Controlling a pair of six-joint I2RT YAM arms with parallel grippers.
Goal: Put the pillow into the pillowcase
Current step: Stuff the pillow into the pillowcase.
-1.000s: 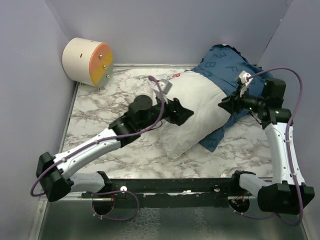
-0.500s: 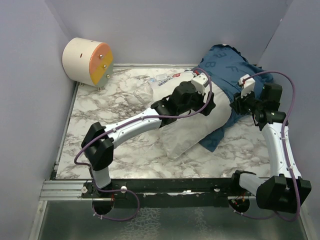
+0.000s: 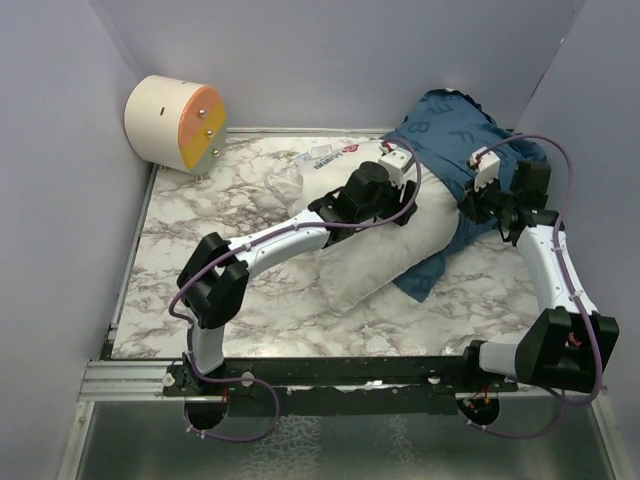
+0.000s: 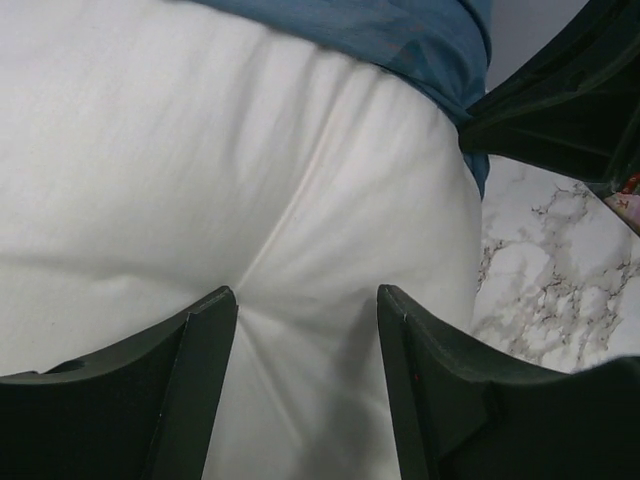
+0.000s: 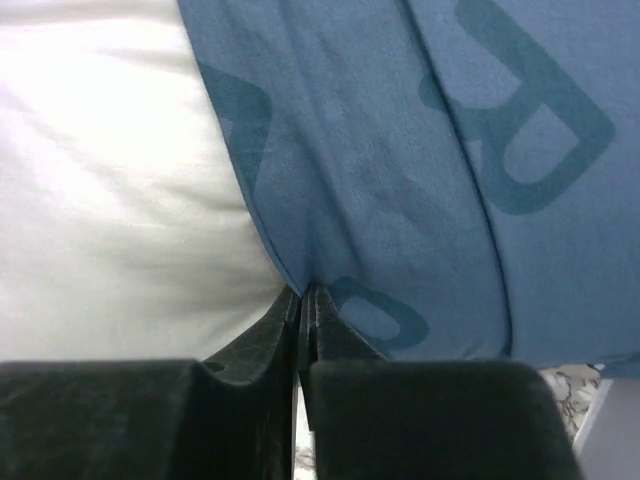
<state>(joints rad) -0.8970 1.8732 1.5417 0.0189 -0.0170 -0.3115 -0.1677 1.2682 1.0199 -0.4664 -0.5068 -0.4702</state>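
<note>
Lying diagonally on the marble counter [image 3: 200, 240], the pillow [image 3: 385, 255] is sitting with its far end tucked inside the pillowcase [image 3: 450, 130]. The left pincer [image 4: 305, 310] is pressing down on the pillow with its fingers spread wide. The right pincer [image 5: 303, 300] is pinching the pillowcase's edge beside the pillow.

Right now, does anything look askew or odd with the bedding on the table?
The plump white stuffed pillow lies diagonally, only its far end inside the blue letter-printed fabric pillowcase, which is bunched at the back right. The right gripper pinches the case's edge; the open left gripper presses the pillow. Nothing looks torn.
</note>
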